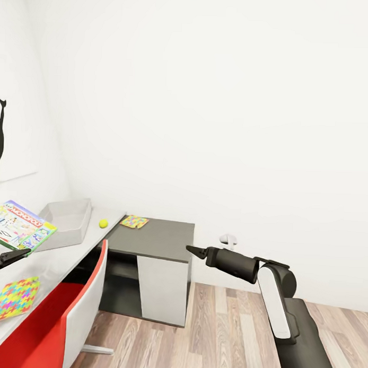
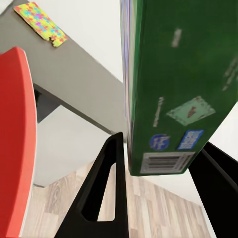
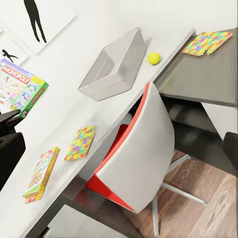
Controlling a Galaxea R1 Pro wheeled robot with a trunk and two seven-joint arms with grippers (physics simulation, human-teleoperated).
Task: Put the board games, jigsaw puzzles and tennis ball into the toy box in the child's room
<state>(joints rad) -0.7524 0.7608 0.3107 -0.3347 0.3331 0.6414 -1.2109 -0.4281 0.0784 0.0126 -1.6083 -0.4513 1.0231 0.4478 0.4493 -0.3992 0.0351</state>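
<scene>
You are looking at two board games [image 3: 20,87] [image 3: 40,173], two jigsaw puzzles [image 3: 81,143] [image 3: 207,42], one tennis ball [image 3: 154,58], one toy box [image 3: 114,64] (grey) and one chair [image 3: 136,153].

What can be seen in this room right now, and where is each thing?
Monopoly box: one, green-edged, held above the table's left end by the left end effector.
Second game box: one, yellow and green, near the table's front edge.
Puzzles: two, multicoloured; one on the white table, one on the grey desk.
Ball: one, yellow-green, beside the toy box.
Toy box: one, grey, open, on the table.
Table: one, white.
Desk: one, dark grey, adjoining the table.
Chair: one, red and white, at the table.
Left end effector: black, shut on the Monopoly box.
Right end effector: black, in the air over the floor, looks shut.
</scene>
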